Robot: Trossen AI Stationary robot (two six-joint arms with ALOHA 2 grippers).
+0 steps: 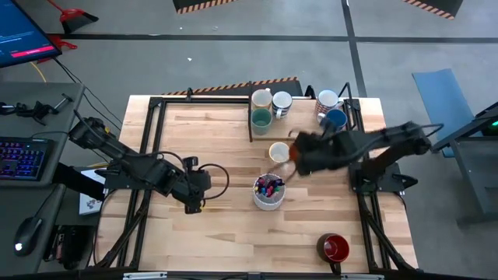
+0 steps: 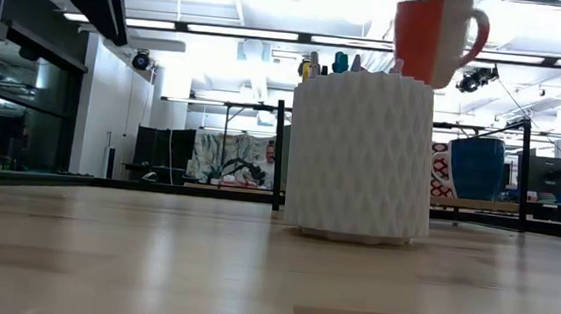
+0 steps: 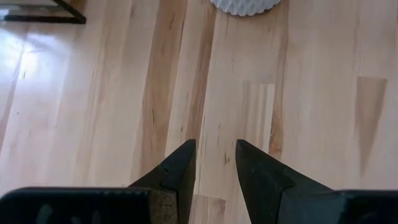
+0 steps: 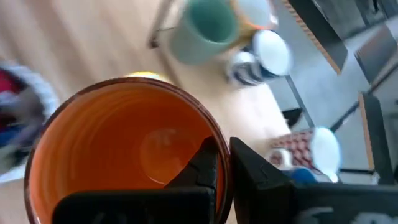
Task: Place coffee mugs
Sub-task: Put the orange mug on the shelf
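My right gripper [image 1: 296, 159] is shut on an orange mug [image 2: 432, 37], which it holds in the air beyond and to the right of the white pen cup [image 2: 361, 155]. Just beyond it a pale yellow mug [image 1: 278, 151] stands on the table. Cream [image 1: 261, 99], white [image 1: 282, 103] and teal [image 1: 261, 119] mugs stand at the far edge. A patterned white mug [image 1: 327, 99] and a blue mug [image 1: 336, 119] stand to their right. A dark red mug [image 1: 334, 249] sits near the front right corner. My left gripper [image 1: 192, 207] hangs open over bare wood left of the pen cup. My right gripper pinches the orange mug's rim [image 4: 219, 138], one finger [image 4: 202, 167] inside the mug and the other [image 4: 256, 173] outside its wall. The fingers slant down from the table's right side. The mug is lifted clear of the table, roughly upright, with its mouth up.
The pen cup [image 1: 268, 191] with coloured pens stands at mid-table in front of and to the left of the lifted mug. A black frame [image 1: 156, 109] runs along the table's left and far edges. Bare wood lies in front of my left gripper [image 3: 215, 163].
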